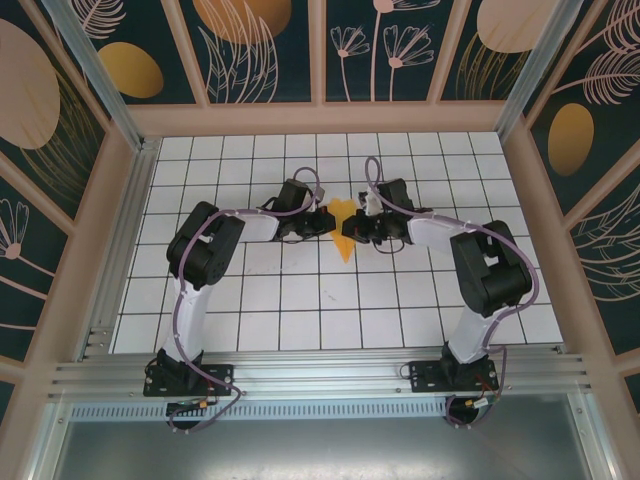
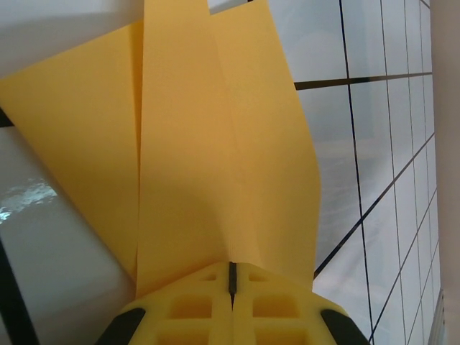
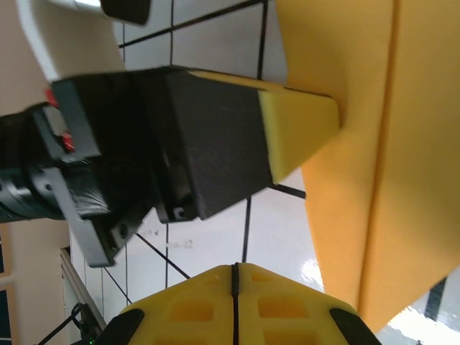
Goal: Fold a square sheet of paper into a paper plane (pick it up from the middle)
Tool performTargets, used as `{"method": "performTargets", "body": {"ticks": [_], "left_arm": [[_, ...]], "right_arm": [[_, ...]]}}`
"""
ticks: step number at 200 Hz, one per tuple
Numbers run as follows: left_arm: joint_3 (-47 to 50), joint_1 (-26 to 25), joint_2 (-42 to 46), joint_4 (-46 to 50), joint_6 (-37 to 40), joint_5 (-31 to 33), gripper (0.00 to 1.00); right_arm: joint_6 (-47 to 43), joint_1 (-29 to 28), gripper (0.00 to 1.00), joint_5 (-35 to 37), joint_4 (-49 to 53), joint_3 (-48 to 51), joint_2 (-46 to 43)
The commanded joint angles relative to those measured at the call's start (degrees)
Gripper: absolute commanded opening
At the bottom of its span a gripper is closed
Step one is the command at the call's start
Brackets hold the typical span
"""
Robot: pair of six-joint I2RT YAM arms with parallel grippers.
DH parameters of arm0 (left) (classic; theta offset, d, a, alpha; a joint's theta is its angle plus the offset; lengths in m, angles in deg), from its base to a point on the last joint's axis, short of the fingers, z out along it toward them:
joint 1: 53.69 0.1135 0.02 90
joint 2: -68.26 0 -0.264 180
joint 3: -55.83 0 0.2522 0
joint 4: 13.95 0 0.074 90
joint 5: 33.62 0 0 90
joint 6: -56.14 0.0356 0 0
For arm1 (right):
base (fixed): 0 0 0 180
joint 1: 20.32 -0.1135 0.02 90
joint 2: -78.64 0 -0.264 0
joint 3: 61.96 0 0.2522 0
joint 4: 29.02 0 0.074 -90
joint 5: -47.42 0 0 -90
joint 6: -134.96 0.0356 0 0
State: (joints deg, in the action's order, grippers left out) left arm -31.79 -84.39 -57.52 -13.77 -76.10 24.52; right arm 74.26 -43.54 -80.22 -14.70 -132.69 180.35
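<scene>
From above, we see the paper plane (image 1: pixel 345 245) only as a small orange wedge between the left gripper (image 1: pixel 320 222) and the right gripper (image 1: pixel 354 228), its folds too small to read. In the left wrist view its top runs off the frame and its lower end vanishes between the left gripper's pressed-together jaws. In the right wrist view we cannot tell whether the right gripper touches it.

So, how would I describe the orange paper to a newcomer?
On the white grid table, near its middle, the left arm and the right arm almost meet. There the left gripper is shut on the orange paper, folded to a point toward the arm bases. Its orange sets it apart from black arm parts and white tiles.
</scene>
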Motion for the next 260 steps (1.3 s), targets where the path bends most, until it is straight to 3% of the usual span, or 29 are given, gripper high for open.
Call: {"method": "performTargets", "body": {"ticks": [1, 41, 100, 157, 202, 260], "left_arm": [[0.2, -0.1, -1.4, 2.3, 2.6, 1.9, 0.04], [0.1, 0.0, -1.5, 2.9, 3.1, 2.0, 0.04], [-0.9, -0.1, -0.8, 3.3, 3.0, 2.2, 0.04], [-4.2, 0.0, 1.7, -1.3, -1.0, -4.6, 0.07], [-5.5, -0.1, -1.9, -3.7, -4.2, -8.4, 0.03], [-12.2, -0.4, -6.5, 8.2, -0.2, -2.1, 0.03]], "right_arm": [[0.3, 0.3, 0.09, -1.2, -0.1, -1.7, 4.1], [-0.1, 0.4, 0.08, -2.8, -0.4, -1.1, 8.9], [-2.1, 0.4, 0.08, 0.9, 2.8, 3.2, 9.4], [-1.7, 0.8, 0.06, 0.8, 0.8, 4.6, 10.1], [-1.4, 0.7, 0.05, 1.5, 1.0, 4.0, 10.4], [-1.3, 0.5, 0.05, 2.3, 1.5, 4.5, 9.6]]}}
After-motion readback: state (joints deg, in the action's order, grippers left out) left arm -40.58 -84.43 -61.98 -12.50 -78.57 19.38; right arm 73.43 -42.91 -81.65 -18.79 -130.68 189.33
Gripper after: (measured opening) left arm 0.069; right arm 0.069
